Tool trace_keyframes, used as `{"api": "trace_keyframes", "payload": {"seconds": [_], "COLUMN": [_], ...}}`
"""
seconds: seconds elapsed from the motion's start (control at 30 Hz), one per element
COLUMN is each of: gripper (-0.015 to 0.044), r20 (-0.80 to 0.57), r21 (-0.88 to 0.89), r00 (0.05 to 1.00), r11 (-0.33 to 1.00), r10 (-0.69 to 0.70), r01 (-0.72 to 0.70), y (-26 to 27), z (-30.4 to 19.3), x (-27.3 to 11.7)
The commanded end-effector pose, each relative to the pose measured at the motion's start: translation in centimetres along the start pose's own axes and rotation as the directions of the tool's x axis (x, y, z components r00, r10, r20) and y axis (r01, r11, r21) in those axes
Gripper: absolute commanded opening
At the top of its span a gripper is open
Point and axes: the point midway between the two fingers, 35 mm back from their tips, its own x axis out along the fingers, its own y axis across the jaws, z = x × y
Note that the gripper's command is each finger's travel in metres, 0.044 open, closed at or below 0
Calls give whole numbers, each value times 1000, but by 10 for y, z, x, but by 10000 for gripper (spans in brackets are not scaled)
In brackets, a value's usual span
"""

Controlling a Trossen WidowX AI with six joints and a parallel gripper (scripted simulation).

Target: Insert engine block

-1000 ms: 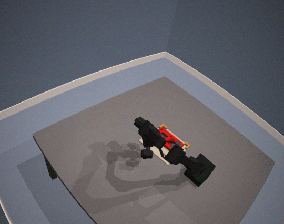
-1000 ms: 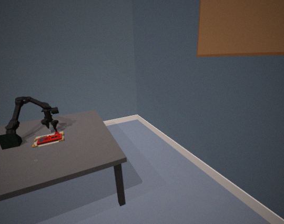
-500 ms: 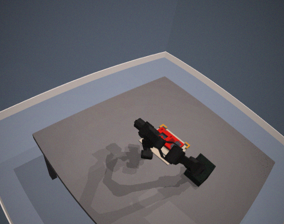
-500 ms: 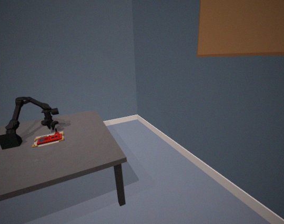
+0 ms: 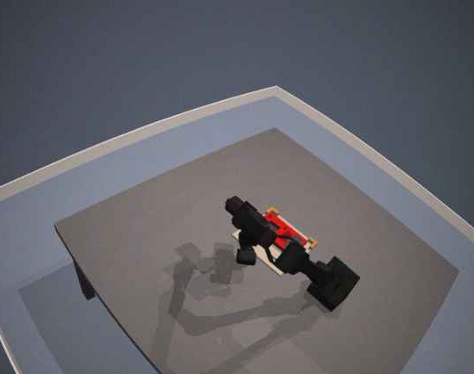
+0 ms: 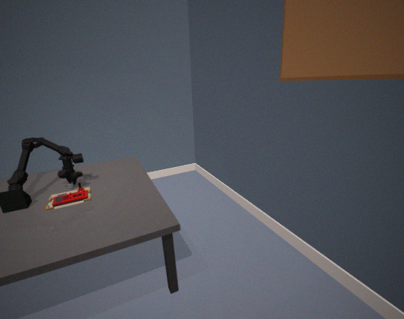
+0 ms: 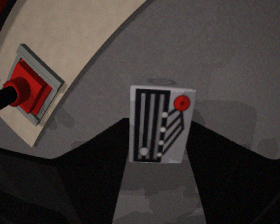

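Note:
The engine block (image 7: pixel 152 125), a pale grey block with black stripes and a red disc on top, is between my fingers in the wrist view. My gripper (image 7: pixel 157 125) (image 6: pixel 72 184) is shut on it, low at the table beside the base board. The arm hides the fingers in the top view. The red car body (image 5: pixel 287 231) (image 6: pixel 69 198) lies on the cream board (image 5: pixel 272 254) (image 7: pixel 91 35). Dark recesses show in it, partly behind the arm. I cannot make out the rib or the block's slot side.
A red piece (image 7: pixel 38 92) with a black knob sits in a grey square frame on the board, left of my fingers. Yellow corner brackets (image 5: pixel 312 242) (image 6: pixel 49 207) edge the car body. The arm's base (image 5: pixel 334 285) (image 6: pixel 13 202) stands at the board's other end.

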Motion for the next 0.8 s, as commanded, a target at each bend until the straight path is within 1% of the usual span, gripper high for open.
{"api": "trace_keyframes", "payload": {"seconds": [0.0,0.77], "gripper": [0,0], "r20": [-8,-4], "r21": [-7,-6], "r00": [1000,1000], "r11": [1000,1000], "r10": [11,13], "r01": [-11,-13], "y": [3,-1], "z": [-4,-6], "x": [-12,-84]}}
